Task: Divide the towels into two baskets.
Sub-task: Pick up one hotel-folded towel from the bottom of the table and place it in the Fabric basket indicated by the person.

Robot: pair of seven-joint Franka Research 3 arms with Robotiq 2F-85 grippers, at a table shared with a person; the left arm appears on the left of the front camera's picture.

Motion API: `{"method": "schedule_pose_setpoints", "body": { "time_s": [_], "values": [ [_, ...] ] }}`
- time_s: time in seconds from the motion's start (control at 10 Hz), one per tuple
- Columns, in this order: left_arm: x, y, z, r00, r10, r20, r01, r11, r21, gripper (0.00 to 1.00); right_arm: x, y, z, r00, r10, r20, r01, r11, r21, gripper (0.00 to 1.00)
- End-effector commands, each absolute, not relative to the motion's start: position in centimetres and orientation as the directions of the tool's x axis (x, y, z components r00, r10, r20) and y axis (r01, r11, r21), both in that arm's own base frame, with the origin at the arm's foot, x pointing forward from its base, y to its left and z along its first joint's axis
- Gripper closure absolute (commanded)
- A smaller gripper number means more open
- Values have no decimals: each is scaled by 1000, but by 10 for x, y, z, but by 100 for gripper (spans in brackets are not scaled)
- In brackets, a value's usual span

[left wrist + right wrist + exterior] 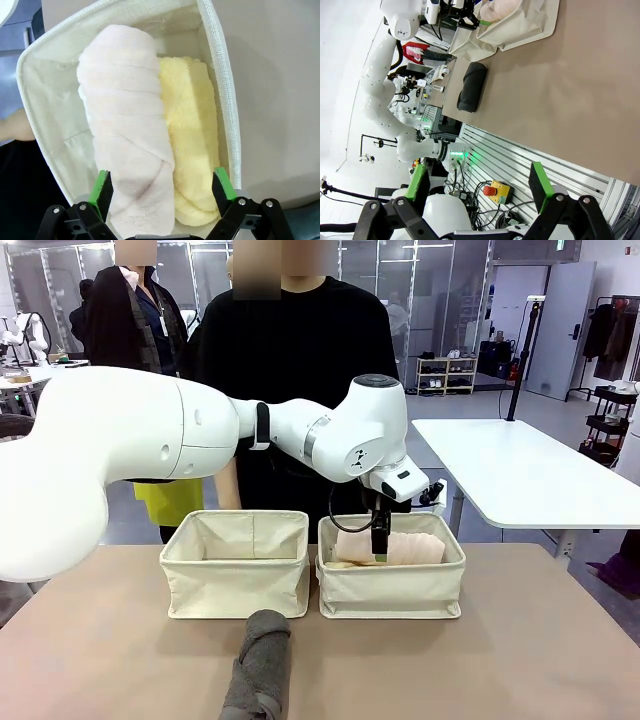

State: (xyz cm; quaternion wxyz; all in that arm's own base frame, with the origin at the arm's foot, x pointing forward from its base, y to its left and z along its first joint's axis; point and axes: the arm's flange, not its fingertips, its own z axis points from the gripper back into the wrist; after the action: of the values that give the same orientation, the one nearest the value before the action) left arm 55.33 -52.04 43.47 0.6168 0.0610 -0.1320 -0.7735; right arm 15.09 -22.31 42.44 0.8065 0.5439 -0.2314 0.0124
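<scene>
1. Beige desk (520, 650), front view: the left hand (380, 548) hangs over the pink towel (415, 548) in the right basket (390, 595); the grey towel (260, 665) lies near
2. Left wrist view: that hand gapes wide, gripping nothing, and the pink towel lies beside the yellow towel (192, 140). Best to lift straight up, clear of the cloth
3. Right wrist view: right hand (479, 177) wide open, empty

- The table (520, 640) has a plain tan top.
- Two cream cloth baskets stand on it just beside each other. The left basket (237, 588) is toward 11 o'clock from the table's middle, and the right basket (390, 592) is toward 1 o'clock.
- A dark grey rolled towel (258, 665) lies on the bare top at 6 o'clock, just before the left basket's front wall.
</scene>
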Motion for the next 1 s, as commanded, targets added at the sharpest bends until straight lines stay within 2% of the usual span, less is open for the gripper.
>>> {"method": "schedule_pose_setpoints", "body": {
  "time_s": [0.0,0.2,0.3,0.9],
  "values": [
    [554,-526,445,-219,-973,78,946,-192,262,0,150,-223,427,887,-231,400,-285,407,868,0],
    [544,-521,454,-216,-969,119,948,-178,265,0,150,-223,427,887,-231,400,-285,407,868,0],
    [553,-521,439,-231,-970,73,937,-201,286,0,150,-223,427,887,-231,400,-285,407,868,0],
    [553,-521,439,-231,-970,73,937,-201,286,0,150,-223,427,887,-231,400,-285,407,868,0]
  ]
}}
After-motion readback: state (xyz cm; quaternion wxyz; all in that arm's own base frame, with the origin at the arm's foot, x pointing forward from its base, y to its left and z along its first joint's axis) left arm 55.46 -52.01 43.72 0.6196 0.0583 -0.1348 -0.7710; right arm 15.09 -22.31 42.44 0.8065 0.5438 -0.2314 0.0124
